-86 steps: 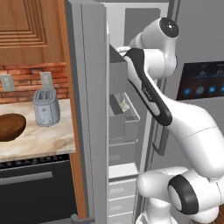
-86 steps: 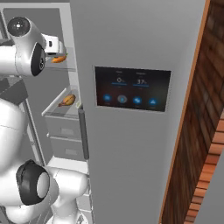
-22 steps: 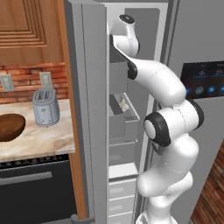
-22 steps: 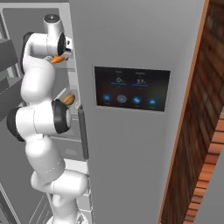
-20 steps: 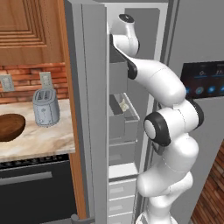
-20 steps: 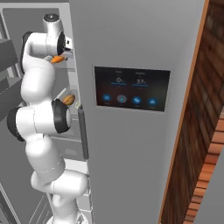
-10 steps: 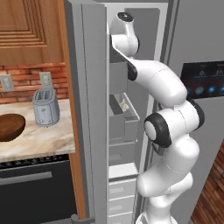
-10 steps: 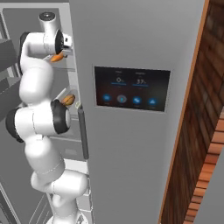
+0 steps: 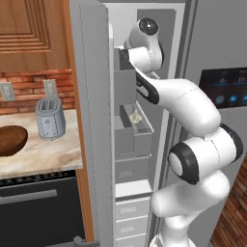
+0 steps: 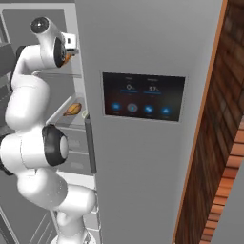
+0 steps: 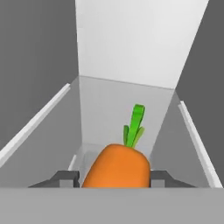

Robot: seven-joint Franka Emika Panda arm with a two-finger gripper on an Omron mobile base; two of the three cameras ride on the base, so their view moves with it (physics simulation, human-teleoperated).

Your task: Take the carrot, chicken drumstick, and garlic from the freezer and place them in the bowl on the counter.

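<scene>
The gripper [image 11: 115, 177] is sitting closed around the carrot [image 11: 116, 166] up in the top compartment of the freezer [image 9: 91, 96]; in the hand view the two dark fingertips [image 11: 65, 177] are pressing against either side of the orange body, with the green top pointing away toward the white back wall. So the grasp is looking made, though whether the carrot is already lifting off the shelf cannot be told from these frames. In the right base view a sliver of orange is peeking out beside the wrist, high up near the door edge.

Working outward: the arm is reaching up and into the open freezer, wrist near the top shelf. Lower down, the garlic [image 9: 135, 116] is lying on a shelf inside the freezer, well below the hand (small and pale, easy to miss). The chicken drumstick [image 10: 72, 109] is resting on a lower shelf, showing in the right base view below the wrist.

Out on the counter [image 9: 43, 154], the bowl [image 9: 10, 140] is sitting just beside the toaster [image 9: 50, 118], to its left, and as far as the visible part shows, nothing is lying in it.

Progress judgement: early. First of three items is being picked, none delivered. Remaining: pulling the carrot out, carrying it to the bowl, then repeating for drumstick and garlic.
</scene>
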